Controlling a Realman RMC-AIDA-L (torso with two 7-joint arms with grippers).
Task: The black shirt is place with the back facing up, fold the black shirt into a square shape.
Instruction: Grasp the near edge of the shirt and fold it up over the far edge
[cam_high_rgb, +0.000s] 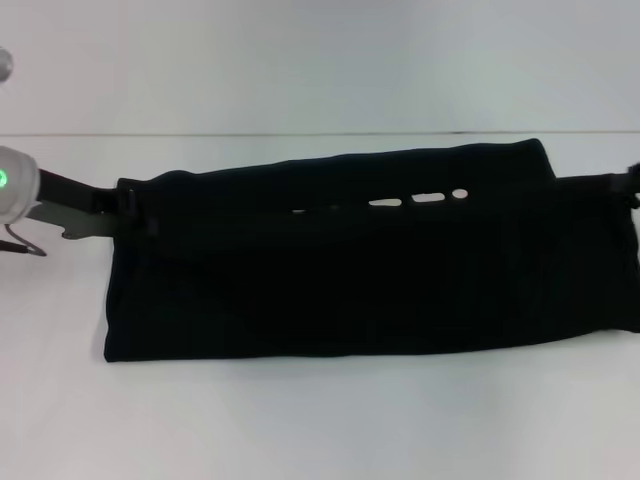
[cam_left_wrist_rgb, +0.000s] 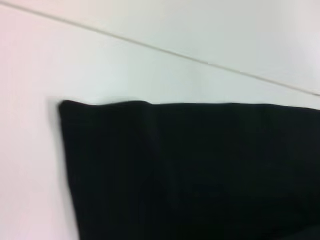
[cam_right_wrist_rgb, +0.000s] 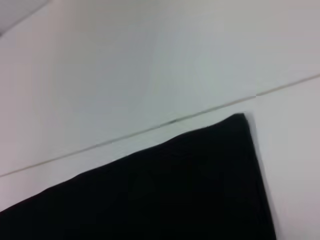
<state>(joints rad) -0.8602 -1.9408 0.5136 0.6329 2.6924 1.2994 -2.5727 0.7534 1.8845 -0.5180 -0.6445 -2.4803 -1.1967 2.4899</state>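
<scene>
- My left gripper (cam_high_rgb: 128, 205) sits at the left far corner of the black shirt (cam_high_rgb: 370, 270), its dark tip against the cloth; whether my fingers there are apart or clamped on the fabric, I cannot tell.
- My right gripper (cam_high_rgb: 630, 188) shows only as a sliver at the right frame edge, level with the shirt's far right corner; finger state there cannot be told either.
- Nothing else stands around the shirt.
- The black shirt lies folded into a long band across the middle of the counter (cam_high_rgb: 320, 420), a near flap lapped over the far part.
- Small cream marks (cam_high_rgb: 420, 199) show in a row along the flap's edge.
- Both wrist views show a plain black corner of cloth lying flat.
- The counter is plain white; a pale wall (cam_high_rgb: 320, 60) rises behind its far edge.
</scene>
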